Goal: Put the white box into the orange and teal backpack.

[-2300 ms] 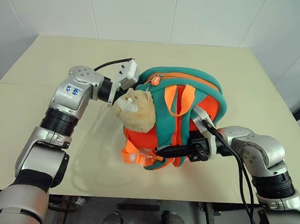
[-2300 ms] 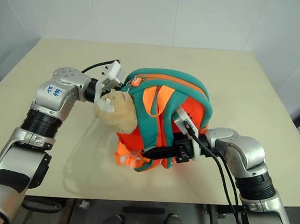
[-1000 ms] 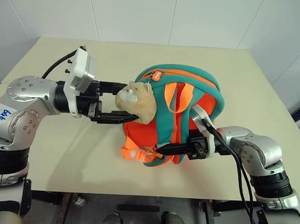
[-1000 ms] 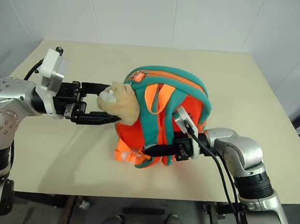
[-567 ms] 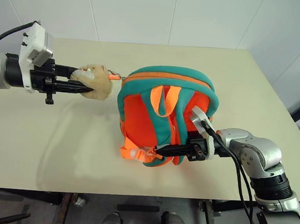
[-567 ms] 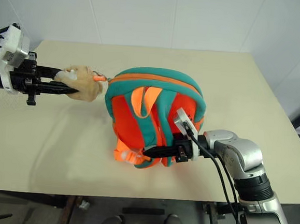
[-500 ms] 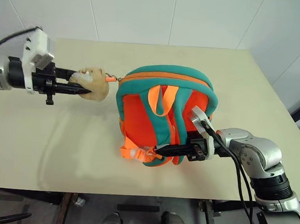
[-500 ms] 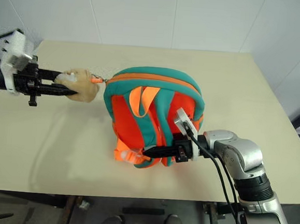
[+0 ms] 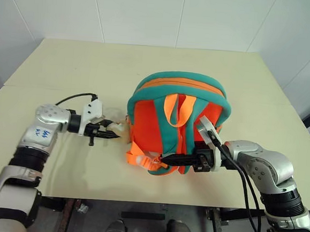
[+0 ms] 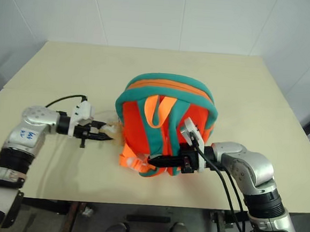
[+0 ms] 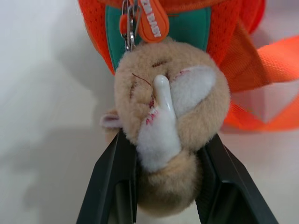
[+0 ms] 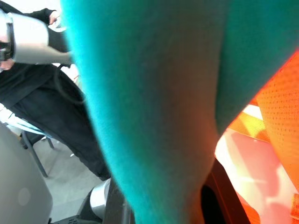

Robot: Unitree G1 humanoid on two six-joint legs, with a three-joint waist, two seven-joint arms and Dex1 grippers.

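Left wrist view, nearest the camera, has the left gripper [image 11: 163, 186] with its two black fingers [image 11: 114, 186] pressed against either side of the tan plush animal toy [image 11: 170, 126], clamped on it. The toy's white muzzle and paw face the lens, and beyond its head a metal clip [image 11: 128, 25] and an orange zipper pull [image 11: 152, 21] join it to the orange and teal backpack [image 11: 187, 23], whose orange webbing strap [image 11: 261, 70] trails across the pale counter [image 11: 46, 93].

From the head camera, the left gripper [image 9: 109, 136] sits left of centre, low over the counter [image 9: 83, 67], pointing toward the frame's right with the toy [image 9: 117, 129] at its tips, just beside the backpack's lower left edge. The backpack [image 9: 177, 109] stands at the centre of the frame, teal trim arching over its orange body, the orange handle loop [image 9: 180, 108] hanging down its face.

At lower centre, the right gripper [image 9: 169, 159] points toward the frame's left, its fingers drawn together on one of the backpack's teal shoulder straps, beside the orange buckle strap [image 9: 141, 158]. In the right wrist view the teal fabric [image 12: 154, 116] sits between the dark fingers [image 12: 224, 196], with orange mesh [image 12: 280, 107] to one side.

Farther back, the counter runs to a white tiled wall [image 9: 152, 13]. The white box cannot be seen on the counter around the bag.
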